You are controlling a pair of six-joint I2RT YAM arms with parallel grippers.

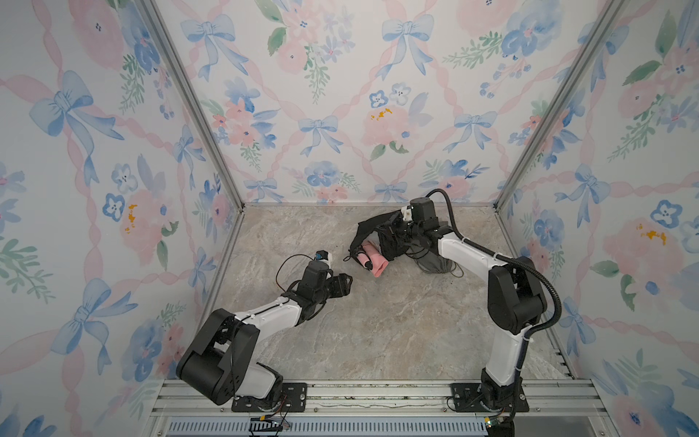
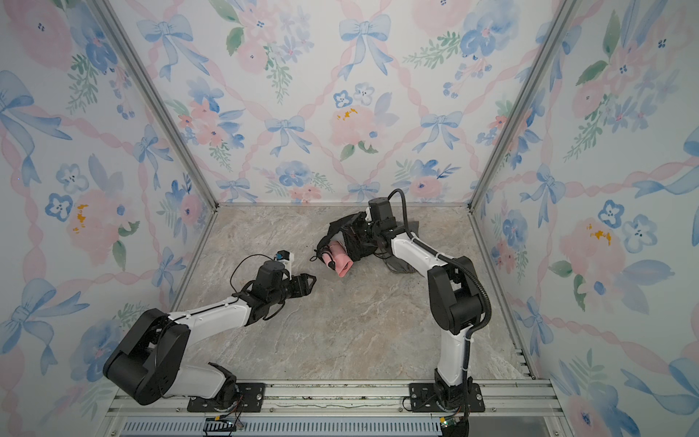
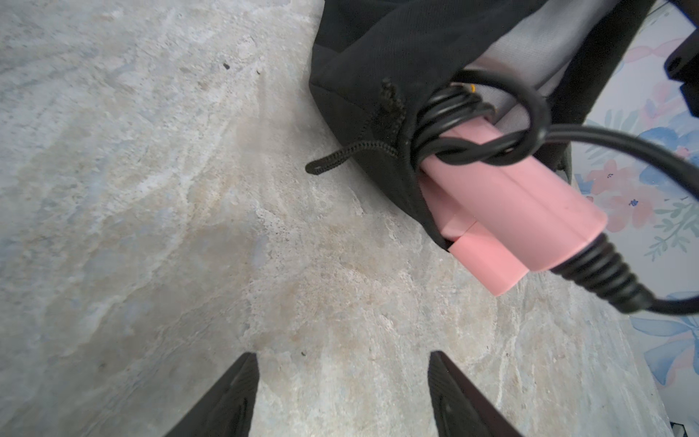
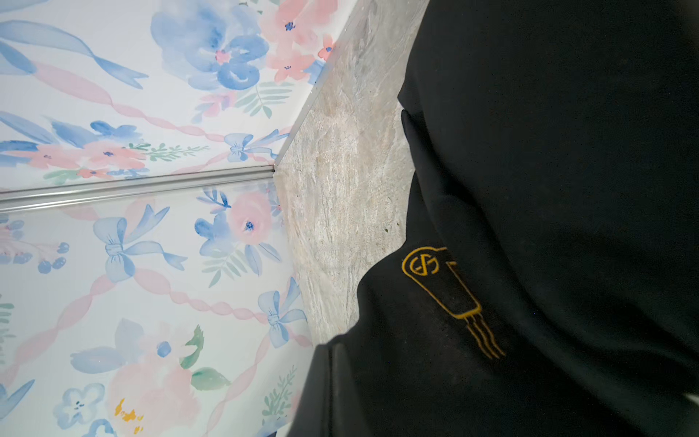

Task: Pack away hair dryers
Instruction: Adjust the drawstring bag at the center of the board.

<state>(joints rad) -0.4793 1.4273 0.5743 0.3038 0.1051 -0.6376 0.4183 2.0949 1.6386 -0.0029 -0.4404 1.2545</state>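
Note:
A pink hair dryer (image 1: 377, 262) (image 2: 343, 262) (image 3: 529, 212) lies on the marble floor, partly inside a black drawstring pouch (image 1: 368, 228) (image 2: 337, 230) (image 3: 378, 56) (image 4: 548, 189). Its black cord (image 3: 472, 109) is bundled at the pouch mouth. My right gripper (image 1: 393, 228) (image 2: 357, 228) (image 4: 334, 363) is shut on the pouch's fabric and holds its upper side off the floor. My left gripper (image 1: 346, 282) (image 2: 311, 282) (image 3: 342, 353) hangs open and empty over bare floor, a short way in front and to the left of the dryer. Only this dryer is in view.
A grey cloth pouch (image 1: 431, 265) (image 2: 401, 266) lies flat under my right forearm. The pouch's drawstring end (image 3: 340, 157) trails on the floor. Flowered walls close in the back and both sides. A metal rail (image 1: 378, 397) runs along the front.

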